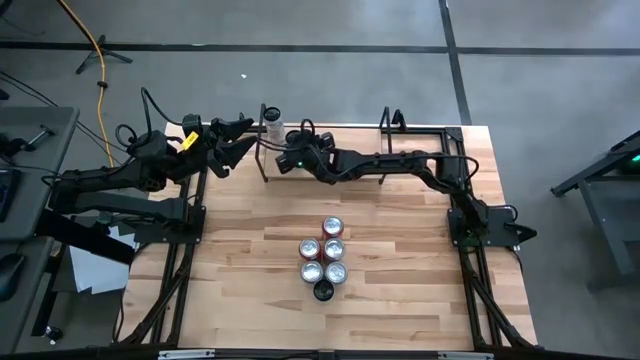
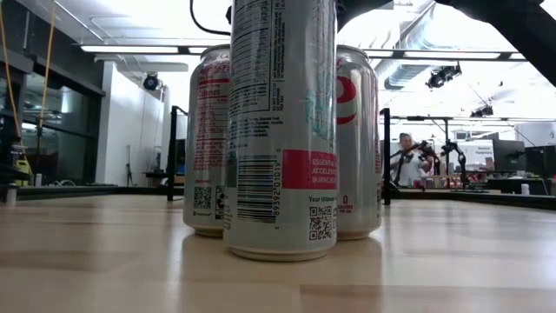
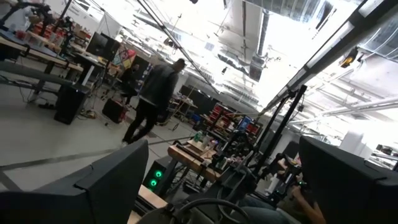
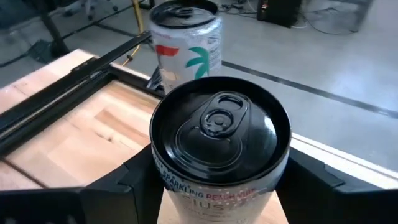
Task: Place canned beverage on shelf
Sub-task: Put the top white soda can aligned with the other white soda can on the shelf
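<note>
The shelf (image 1: 370, 142) is a low pale-wood rack with black rods at the table's far edge. My right gripper (image 4: 219, 186) reaches along it to its left end and is shut on a canned beverage (image 4: 221, 134) with a black top. A second can (image 4: 186, 43), white with a palm print, stands at the shelf's far left corner (image 1: 272, 120). Several more cans (image 1: 325, 255) stand upright in a cluster mid-table. My left gripper (image 1: 228, 140) waits open beside the shelf's left end, tipped up toward the room and holding nothing. My right gripper has the black-topped can pinched between its two fingers, one on each side wall (image 4: 283, 171) below the rim. The fingers come from the table's right, slanting slightly down. The can is upright. Its bottom is out of the frame.
The shelf's black rods (image 4: 74, 87) run close by the held can. The can cluster fills the low view (image 2: 282, 130), with shelf uprights (image 2: 385, 156) behind it. People move in the room beyond the table (image 3: 152, 99). Bare tabletop lies on either side of the cluster.
</note>
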Robot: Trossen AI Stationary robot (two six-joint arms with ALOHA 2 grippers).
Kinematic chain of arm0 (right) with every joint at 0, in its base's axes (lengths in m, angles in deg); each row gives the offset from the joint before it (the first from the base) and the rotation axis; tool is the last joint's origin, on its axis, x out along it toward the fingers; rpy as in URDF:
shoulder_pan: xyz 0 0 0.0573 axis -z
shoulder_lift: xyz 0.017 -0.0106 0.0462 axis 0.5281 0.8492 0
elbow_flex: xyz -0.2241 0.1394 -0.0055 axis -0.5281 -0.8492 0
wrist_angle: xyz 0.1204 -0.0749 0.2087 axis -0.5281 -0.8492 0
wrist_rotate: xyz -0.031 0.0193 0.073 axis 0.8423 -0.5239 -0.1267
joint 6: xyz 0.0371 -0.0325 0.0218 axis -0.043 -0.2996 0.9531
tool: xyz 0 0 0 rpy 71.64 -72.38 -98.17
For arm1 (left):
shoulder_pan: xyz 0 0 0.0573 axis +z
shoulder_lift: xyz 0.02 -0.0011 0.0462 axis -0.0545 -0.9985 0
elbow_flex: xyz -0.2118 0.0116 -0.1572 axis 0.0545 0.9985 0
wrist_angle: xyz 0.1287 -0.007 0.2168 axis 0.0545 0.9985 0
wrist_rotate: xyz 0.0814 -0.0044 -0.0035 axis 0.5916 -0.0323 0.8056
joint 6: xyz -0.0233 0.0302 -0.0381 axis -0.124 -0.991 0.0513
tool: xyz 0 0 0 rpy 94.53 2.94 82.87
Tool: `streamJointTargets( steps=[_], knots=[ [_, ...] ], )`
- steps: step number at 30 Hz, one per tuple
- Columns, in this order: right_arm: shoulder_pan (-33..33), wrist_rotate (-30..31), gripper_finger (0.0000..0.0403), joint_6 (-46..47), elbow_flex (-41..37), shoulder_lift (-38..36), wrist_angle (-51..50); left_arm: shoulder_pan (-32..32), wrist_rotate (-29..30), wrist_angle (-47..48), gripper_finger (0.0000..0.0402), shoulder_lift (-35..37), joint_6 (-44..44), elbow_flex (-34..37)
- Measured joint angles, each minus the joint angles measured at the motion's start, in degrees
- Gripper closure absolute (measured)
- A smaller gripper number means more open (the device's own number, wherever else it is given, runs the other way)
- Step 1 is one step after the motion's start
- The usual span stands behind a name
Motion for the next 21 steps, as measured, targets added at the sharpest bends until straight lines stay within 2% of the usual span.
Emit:
streamJointTargets(
  steps=[9, 14, 21],
  knots=[
    [3.03, -16.47, 0.0169, -19.25, 0.08, -3.58, -6.43, 0.0, 0.0, 0.15, 0.003, 0.0, -0.07, 0.01],
    [7.49, -30.48, 0.0169, -23.4, -0.18, -6.0, -8.37, 0.02, 0.0, 0.31, 0.003, 0.0, -0.09, 0.01],
    [11.99, -49.73, 0.0169, -26.23, -0.16, -7.28, -3.87, 0.02, 0.02, 0.34, 0.003, 0.0, -0.09, 0.01]
  ],
)
